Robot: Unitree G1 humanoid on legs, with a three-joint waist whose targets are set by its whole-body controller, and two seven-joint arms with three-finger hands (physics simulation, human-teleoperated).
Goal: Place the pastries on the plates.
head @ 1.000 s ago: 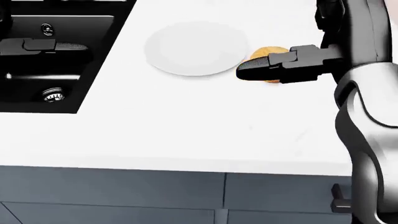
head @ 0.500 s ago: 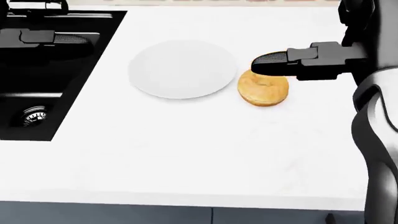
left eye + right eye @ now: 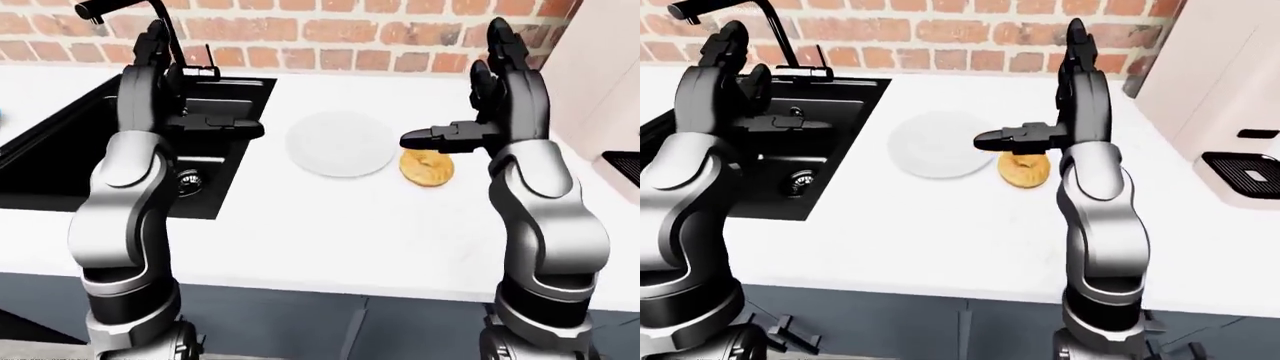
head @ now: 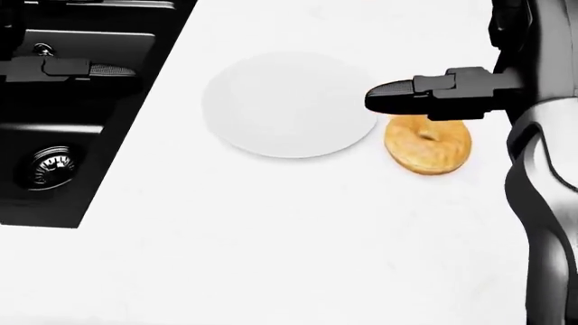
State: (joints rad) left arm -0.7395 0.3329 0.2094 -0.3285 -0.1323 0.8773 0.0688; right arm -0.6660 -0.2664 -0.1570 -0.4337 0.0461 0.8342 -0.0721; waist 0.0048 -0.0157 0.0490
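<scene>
While the round golden-brown ring-shaped pastry (image 4: pixel 428 144) lies flat on the white countertop (image 4: pixel 271 244), just beside the right edge of the round white plate (image 4: pixel 287 103) and not on it, the step in hand reads as the approach before the grasp. The robot's right hand (image 4: pixel 434 98) hangs above the pastry's upper edge in the head view, black fingers (image 4: pixel 390 99) stretched out level and pointing toward the plate, spread and holding nothing; no contact with the pastry shows. The left hand (image 3: pixel 215 124) is over the black sink basin (image 3: pixel 60 161), fingers likewise extended and empty, well apart from the task's things. A dark curved faucet (image 3: pixel 125 9) stands against the red brick wall (image 3: pixel 350 30). The plate is bare. Only one plate and one pastry are in view, so whether others wait elsewhere cannot be told. Likely next move: the right hand needs to drop and rotate so the fingers bracket the ring from above or from its right side, close on it, lift clear, then carry it a short way left over the plate and release. Risk as judged: the pastry sits so close to the rim that a sideways nudge could push it against the plate or shove the plate toward the sink.
</scene>
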